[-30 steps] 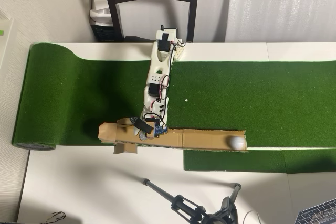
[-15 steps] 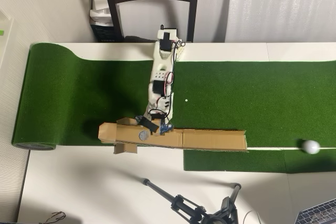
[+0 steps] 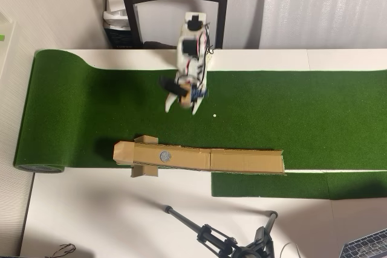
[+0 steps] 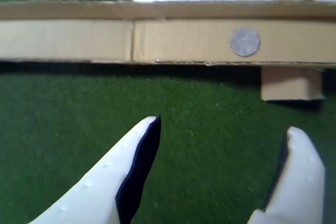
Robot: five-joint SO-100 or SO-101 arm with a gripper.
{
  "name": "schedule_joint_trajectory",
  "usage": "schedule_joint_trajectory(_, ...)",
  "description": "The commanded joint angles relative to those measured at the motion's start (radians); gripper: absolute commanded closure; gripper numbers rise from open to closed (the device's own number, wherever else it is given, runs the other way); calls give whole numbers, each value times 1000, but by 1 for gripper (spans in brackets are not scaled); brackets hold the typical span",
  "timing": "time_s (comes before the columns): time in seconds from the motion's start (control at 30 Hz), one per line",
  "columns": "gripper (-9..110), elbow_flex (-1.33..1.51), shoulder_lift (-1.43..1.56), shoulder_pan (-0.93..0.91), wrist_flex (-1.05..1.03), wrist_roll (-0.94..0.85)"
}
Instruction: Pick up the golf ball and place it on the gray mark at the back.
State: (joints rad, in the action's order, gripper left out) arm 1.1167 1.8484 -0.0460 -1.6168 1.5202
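Tiny white golf ball (image 3: pixel 214 115) sitting on green turf (image 3: pixel 302 119), well below spread-open, empty gripper (image 3: pixel 182 106).

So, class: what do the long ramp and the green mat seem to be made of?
Ramp: likely corrugated cardboard, matte tan, with a ragged cut edge and a panel seam in the wrist view. Mat: probably artificial turf, a short fuzzy green pile, rolled up at one end.
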Motion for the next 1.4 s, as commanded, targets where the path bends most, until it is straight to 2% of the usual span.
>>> schedule_joint_trajectory(0.0,64,114,284,-12,-3,-17)
schedule_joint_trajectory(0.33,64,555,721,-34,74,-18)
schedule_joint_trajectory(0.83,64,1552,1586,-34,362,-3)
schedule_joint_trajectory(1.03,64,1717,1569,-23,495,-12)
schedule_joint_trajectory(1.37,64,1985,1577,63,488,57)
